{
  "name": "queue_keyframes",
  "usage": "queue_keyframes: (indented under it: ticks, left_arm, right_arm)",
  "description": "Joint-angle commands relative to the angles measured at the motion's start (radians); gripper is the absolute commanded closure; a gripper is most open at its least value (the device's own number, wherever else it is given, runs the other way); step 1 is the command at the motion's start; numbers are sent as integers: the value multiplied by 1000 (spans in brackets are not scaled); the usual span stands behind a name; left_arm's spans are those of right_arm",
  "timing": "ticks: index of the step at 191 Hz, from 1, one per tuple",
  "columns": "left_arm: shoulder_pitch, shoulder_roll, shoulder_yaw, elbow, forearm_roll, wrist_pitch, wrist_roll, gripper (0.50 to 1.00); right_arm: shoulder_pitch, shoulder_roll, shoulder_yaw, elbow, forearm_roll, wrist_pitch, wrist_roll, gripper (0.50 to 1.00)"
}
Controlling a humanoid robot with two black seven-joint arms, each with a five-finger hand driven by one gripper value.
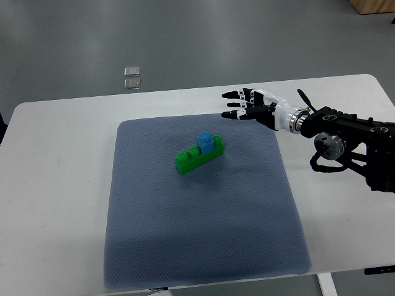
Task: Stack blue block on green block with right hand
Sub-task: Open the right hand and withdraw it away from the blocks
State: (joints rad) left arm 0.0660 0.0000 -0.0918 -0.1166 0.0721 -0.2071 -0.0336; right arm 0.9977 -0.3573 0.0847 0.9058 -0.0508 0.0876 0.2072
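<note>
We're looking at the blue block (205, 141) seated on top of the green block (198, 158), near the middle of the grey mat (203, 240) — the stack looks made. Our right hand (247, 103) hovers off to the upper right, fingers spread and holding nothing, well apart from the blocks. What could spoil it? We'd say a sweep of those fingers low across the mat could clip the stack and knock the blue piece off its studs, if it isn't pressed fully home. Both blocks look like glossy, hard plastic with rounded studs; the mat is soft, dimpled fabric on a smooth white table (62, 185) — the left arm isn't showing
</note>
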Motion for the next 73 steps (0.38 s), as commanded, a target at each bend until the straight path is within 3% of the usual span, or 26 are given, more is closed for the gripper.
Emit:
queue_keyframes:
  ticks: [1,73]
  left_arm:
    - [0,0,0,0,0,0,0,500]
    - [0,0,0,0,0,0,0,500]
  right_arm:
    - [-8,-2,1,-1,11,-2,3,587]
    - [-7,-11,6,-1,14,-2,8,587]
